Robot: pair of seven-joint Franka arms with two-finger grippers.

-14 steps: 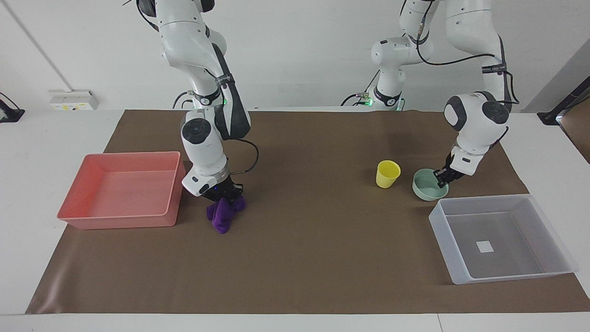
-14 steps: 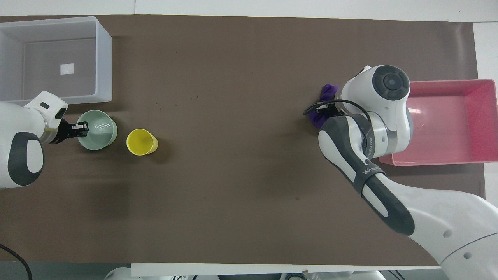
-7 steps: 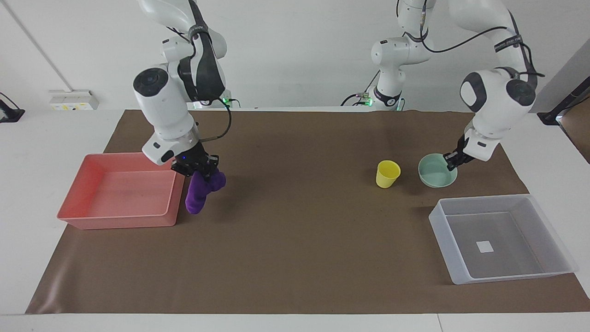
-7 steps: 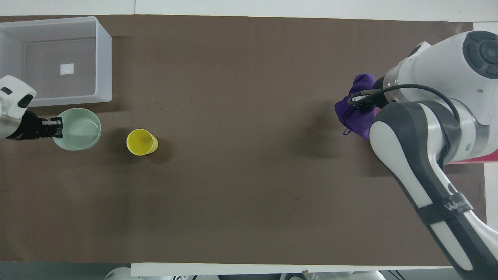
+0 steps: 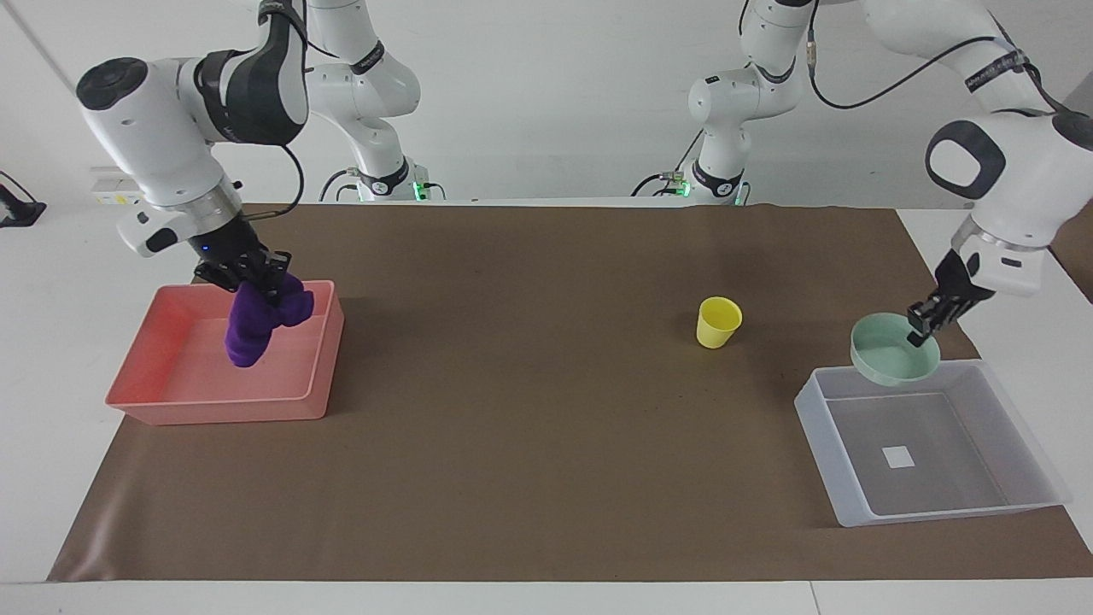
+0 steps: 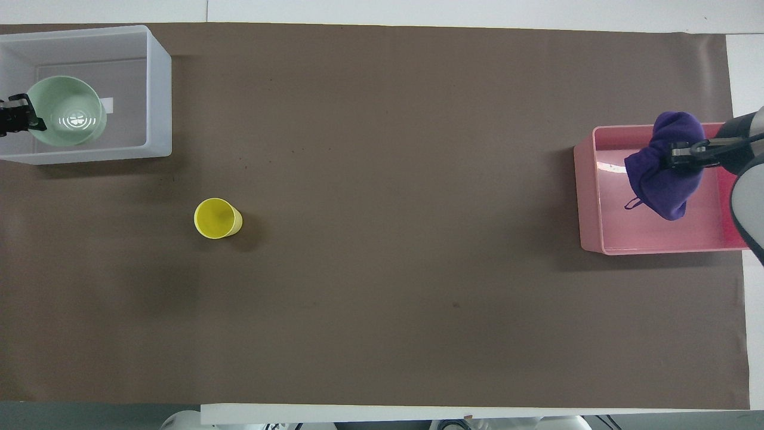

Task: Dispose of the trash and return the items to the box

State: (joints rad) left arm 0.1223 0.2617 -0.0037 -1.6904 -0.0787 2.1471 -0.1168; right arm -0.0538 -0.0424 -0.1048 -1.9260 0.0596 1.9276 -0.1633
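The yellow cup (image 5: 718, 322) stands on the mat, well apart from both sets of jaws and not yet handled. The right gripper (image 5: 253, 275), jaws clamped on the purple cloth (image 5: 259, 320), hangs it over the pink tray (image 5: 171, 397); releasing should drop it in. The left gripper (image 5: 925, 322), jaws pinching the mint-green bowl (image 5: 892, 361) by its rim, holds it over the translucent box (image 5: 1016, 504); lowering, then releasing, comes next.

The right gripper (image 5: 248, 273) holds the purple cloth (image 5: 256, 320) in the air over the pink tray (image 5: 154, 401), which sits at the right arm's end of the table. The left gripper (image 5: 926, 318) grips the rim of the mint-green bowl (image 5: 888, 363) (slightly tilted) over the translucent box (image 5: 931, 512), at the left arm's end. The yellow cup (image 5: 718, 322) stands upright on the brown mat (image 5: 529, 384).
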